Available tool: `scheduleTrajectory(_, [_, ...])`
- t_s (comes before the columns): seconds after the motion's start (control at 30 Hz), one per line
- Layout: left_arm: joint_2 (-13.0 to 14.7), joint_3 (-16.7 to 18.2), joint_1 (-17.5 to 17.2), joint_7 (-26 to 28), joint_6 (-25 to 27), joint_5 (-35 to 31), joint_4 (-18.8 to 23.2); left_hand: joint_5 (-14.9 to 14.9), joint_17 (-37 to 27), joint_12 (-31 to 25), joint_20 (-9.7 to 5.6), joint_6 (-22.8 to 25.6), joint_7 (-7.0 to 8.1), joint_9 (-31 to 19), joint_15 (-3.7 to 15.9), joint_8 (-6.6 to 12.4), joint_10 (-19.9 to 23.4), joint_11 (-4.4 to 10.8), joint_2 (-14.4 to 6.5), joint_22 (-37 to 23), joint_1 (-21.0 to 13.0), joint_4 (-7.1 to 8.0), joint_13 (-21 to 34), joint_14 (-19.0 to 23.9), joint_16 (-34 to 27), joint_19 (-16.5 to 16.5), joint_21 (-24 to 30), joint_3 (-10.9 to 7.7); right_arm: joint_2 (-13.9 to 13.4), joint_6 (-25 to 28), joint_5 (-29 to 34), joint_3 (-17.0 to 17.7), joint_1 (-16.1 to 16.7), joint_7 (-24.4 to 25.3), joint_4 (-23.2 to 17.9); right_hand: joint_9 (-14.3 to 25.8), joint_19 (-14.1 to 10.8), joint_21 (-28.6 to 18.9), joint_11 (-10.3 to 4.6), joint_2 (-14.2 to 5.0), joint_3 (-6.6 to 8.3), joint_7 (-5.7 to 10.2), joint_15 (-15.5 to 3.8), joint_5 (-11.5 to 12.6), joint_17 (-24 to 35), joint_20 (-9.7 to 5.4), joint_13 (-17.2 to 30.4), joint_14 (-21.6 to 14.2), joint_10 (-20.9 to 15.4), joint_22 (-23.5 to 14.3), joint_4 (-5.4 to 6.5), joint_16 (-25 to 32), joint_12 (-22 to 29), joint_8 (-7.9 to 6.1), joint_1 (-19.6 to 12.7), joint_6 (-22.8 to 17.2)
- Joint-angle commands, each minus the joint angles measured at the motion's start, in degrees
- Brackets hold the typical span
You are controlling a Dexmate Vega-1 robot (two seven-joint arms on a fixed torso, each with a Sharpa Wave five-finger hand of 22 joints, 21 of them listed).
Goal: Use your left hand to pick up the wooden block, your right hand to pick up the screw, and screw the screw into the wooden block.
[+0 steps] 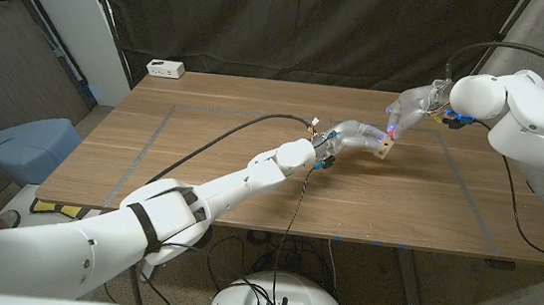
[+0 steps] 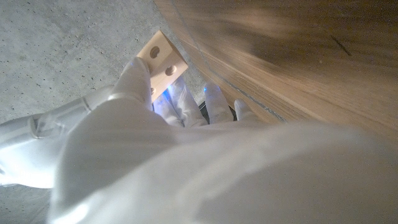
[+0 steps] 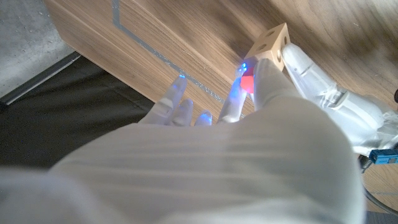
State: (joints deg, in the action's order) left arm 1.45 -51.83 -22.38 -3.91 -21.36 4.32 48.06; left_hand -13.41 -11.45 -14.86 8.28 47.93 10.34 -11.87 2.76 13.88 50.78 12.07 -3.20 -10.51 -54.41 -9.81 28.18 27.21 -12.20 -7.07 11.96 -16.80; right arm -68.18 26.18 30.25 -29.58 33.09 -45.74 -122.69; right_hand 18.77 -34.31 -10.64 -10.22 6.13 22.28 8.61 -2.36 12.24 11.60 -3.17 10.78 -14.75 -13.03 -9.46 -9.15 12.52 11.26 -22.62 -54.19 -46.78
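My left hand (image 1: 353,137) holds a small pale wooden block (image 1: 384,148) above the table's right middle. In the left wrist view the block (image 2: 163,61) shows two round holes, with my left hand (image 2: 143,143) gripping it from below. My right hand (image 1: 412,104) comes in from the right and meets the block's upper side. In the right wrist view my right hand (image 3: 236,155) pinches a small red-headed screw (image 3: 247,83) against the block (image 3: 272,42). The left hand (image 3: 317,87) grips the block's other side. The screw's shaft is hidden.
A white box (image 1: 166,68) sits at the table's back left corner. Blue tape lines (image 1: 142,150) mark the wooden table (image 1: 257,206). A black cable (image 1: 233,137) runs along my left arm. A blue bin (image 1: 28,144) stands on the floor to the left.
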Motion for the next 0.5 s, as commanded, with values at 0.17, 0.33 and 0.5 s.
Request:
scheduleTrajectory(0.17, [-0.12, -0.13, 0.05, 0.03, 0.29, -0.03, -0.09, -0.41, -0.19, -0.42, 0.05, 5.25, -1.41, -0.31, 2.63, 0.38, 0.66, 0.14, -1.25, -0.12, 0.66, 1.14, 5.18, 0.33, 0.16, 0.33, -0.05, -1.54, -0.44, 0.45, -0.89, 0.34, 0.86, 1.40, -0.16, 0.46, -0.88, -0.53, -0.06, 0.14, 0.68, -0.21, -5.40, -0.08, 0.10, -1.27, 0.25, -1.34, -1.26, -0.09, -0.15, 0.41, 0.57, -1.57, -1.30, -2.11])
scheduleTrajectory(0.33, [-0.01, -0.11, -0.02, 0.08, 0.37, -0.04, 0.10, -0.40, -0.20, -0.44, 0.08, 5.26, -1.40, -0.31, 2.55, 0.37, 0.69, 0.14, -1.25, -0.12, 0.66, 1.14, 5.19, 0.38, 0.14, 0.31, -0.04, -1.53, -0.43, 0.79, -0.74, 0.23, 0.95, 1.73, -0.21, 0.71, -1.12, -0.50, 0.04, -0.29, 0.97, -0.42, -5.52, -0.12, 0.16, -1.62, 0.24, -1.83, -2.19, -0.09, -0.02, 0.51, 0.67, -2.39, -1.59, -3.29])
scheduleTrajectory(0.5, [0.11, -0.10, -0.05, 0.12, 0.47, -0.08, 0.30, -0.41, -0.19, -0.43, 0.10, 5.20, -1.45, -0.31, 2.55, 0.34, 0.64, 0.14, -1.27, -0.12, 0.56, 1.08, 5.19, 0.29, 0.17, 0.32, -0.05, -1.57, -0.33, 0.91, -0.65, 0.16, 0.97, 2.13, -0.19, 0.95, -1.52, -0.53, -0.14, -0.47, 1.07, -0.72, -5.86, -0.23, 0.19, -1.93, 0.23, -2.44, -3.03, -0.09, 0.15, 0.64, 0.75, -3.05, -1.53, -4.09])
